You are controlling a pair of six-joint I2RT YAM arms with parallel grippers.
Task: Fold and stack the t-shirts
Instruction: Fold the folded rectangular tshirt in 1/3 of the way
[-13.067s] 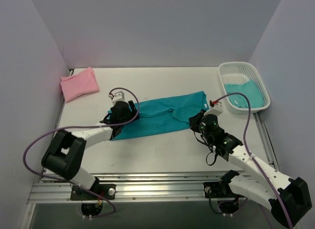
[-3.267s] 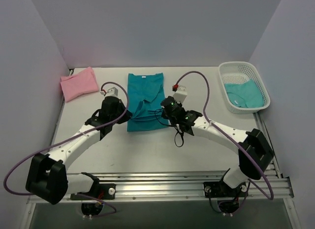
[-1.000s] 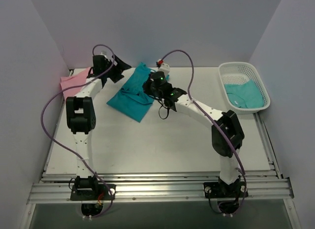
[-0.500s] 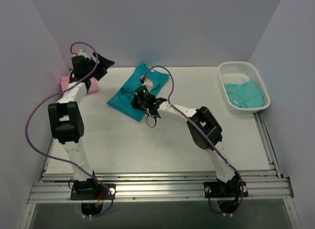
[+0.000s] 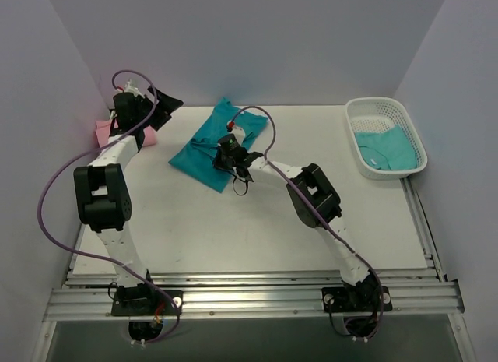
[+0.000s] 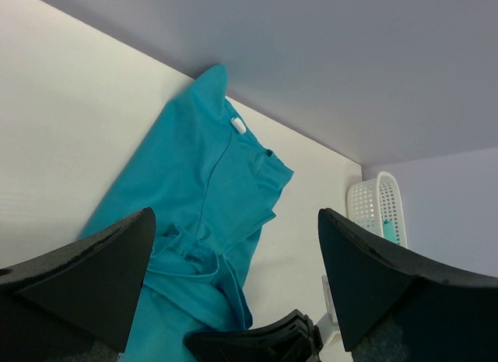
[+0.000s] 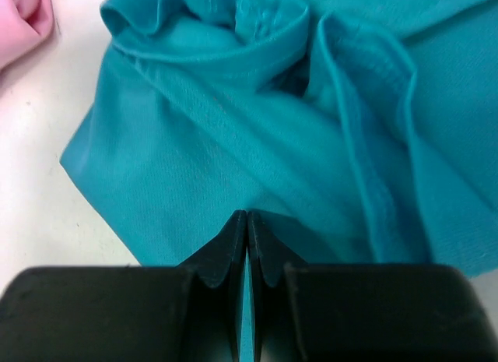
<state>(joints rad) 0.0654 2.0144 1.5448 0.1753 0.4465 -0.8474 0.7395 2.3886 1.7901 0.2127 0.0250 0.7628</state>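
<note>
A teal t-shirt (image 5: 204, 148), folded and rumpled, lies at the back left of the table. It also shows in the left wrist view (image 6: 202, 198) and the right wrist view (image 7: 233, 128). My right gripper (image 5: 231, 154) (image 7: 247, 216) is shut, its tips resting on the shirt's near part; no fold shows between them. A folded pink t-shirt (image 5: 105, 131) (image 7: 23, 19) lies at the far left, partly hidden by my left arm. My left gripper (image 5: 152, 109) (image 6: 233, 300) is wide open and empty, raised by the pink shirt and facing the teal one.
A white mesh basket (image 5: 412, 136) (image 6: 373, 210) stands at the back right with more teal cloth (image 5: 385, 150) inside. Walls close the table at the left, back and right. Both arms stretch far across the table toward the back left.
The teal shirt was dragged from the table's middle to the back left and turned. In the last second my left gripper swung left over the pink shirt. My right gripper shifted slightly.
</note>
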